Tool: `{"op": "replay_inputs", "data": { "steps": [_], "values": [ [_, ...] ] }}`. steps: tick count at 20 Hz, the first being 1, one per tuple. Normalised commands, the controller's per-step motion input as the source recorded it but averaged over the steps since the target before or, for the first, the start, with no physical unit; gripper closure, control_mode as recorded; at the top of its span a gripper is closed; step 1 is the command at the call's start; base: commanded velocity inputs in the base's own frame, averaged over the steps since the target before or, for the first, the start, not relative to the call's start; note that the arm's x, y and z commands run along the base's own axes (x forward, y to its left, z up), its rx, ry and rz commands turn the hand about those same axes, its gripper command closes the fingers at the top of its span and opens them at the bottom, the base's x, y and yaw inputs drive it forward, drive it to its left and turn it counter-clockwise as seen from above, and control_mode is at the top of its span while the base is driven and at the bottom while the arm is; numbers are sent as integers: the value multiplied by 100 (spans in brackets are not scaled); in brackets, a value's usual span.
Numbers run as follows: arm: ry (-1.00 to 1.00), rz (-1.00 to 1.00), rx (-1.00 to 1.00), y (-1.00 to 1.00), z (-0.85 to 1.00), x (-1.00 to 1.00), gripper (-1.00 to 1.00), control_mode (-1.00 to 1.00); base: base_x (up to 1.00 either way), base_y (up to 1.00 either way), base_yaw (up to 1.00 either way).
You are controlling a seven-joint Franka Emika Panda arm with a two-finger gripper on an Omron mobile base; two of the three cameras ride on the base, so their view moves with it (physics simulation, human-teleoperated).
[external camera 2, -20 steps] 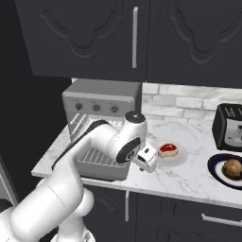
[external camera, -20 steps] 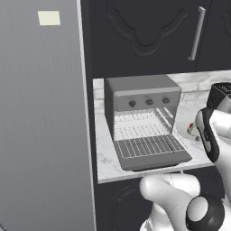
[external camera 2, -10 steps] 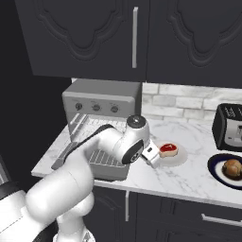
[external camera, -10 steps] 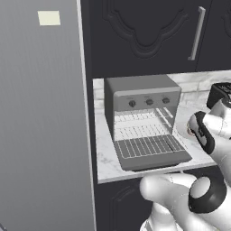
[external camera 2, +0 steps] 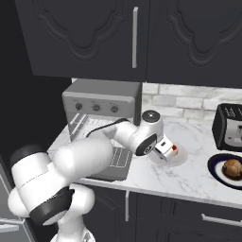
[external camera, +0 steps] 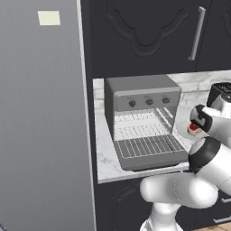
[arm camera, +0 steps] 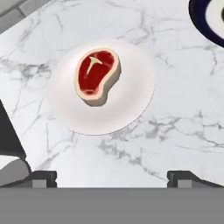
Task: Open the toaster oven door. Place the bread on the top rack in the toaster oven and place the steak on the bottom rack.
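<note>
The steak (arm camera: 96, 76) lies flat on a small white plate (arm camera: 131, 109) on the marble bench (arm camera: 183, 113), just to the right of the toaster oven (external camera 2: 101, 101), and nothing grips it. The bread (external camera 2: 232, 167) sits on a dark plate (external camera 2: 215, 166) further right on the bench, in front of the black toaster (external camera 2: 230, 126), well apart from the oven. Neither piece of food is in the oven yet.

The toaster oven door (external camera: 153, 159) is already folded down flat in front of the cavity, so the opening step looks done. Inside, the bottom rack (external camera: 149, 145) shows as a bare wire grid, drawn partly forward over the door, and a second, upper wire shelf (external camera: 135, 118) above it is bare as well.

The gripper (external camera 2: 170, 150) hangs above the steak's plate. In the hand view its two dark tips stand wide apart at the lower corners, so the jaws are spread and carry nothing, with the steak ahead of them and a little to one side.

By my reading, one step of three is complete. Both placements remain: the bread on the top shelf and the steak on the bottom rack. The arm's position suggests the steak is being approached first, with the grasp not yet made.
</note>
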Motion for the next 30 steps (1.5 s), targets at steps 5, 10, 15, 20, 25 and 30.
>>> {"op": "replay_inputs", "data": {
  "steps": [5, 10, 15, 20, 25, 30],
  "values": [
    [0, 0, 0, -30, 0, 32, -100, -100, 0, 0, 0],
    [-1, 2, 1, -2, 0, 4, -100, -100, 0, 0, 0],
    [-2, 7, 0, 0, -10, 0, -100, -100, 0, 0, 0],
    [-3, 13, 0, 0, -20, 3, -100, -100, 0, 0, 0],
    [-4, 14, 0, 0, -16, 16, -100, -100, 0, 0, 0],
    [0, 7, 0, 0, -1, 17, -100, -100, 0, 0, 0]
  ]
}}
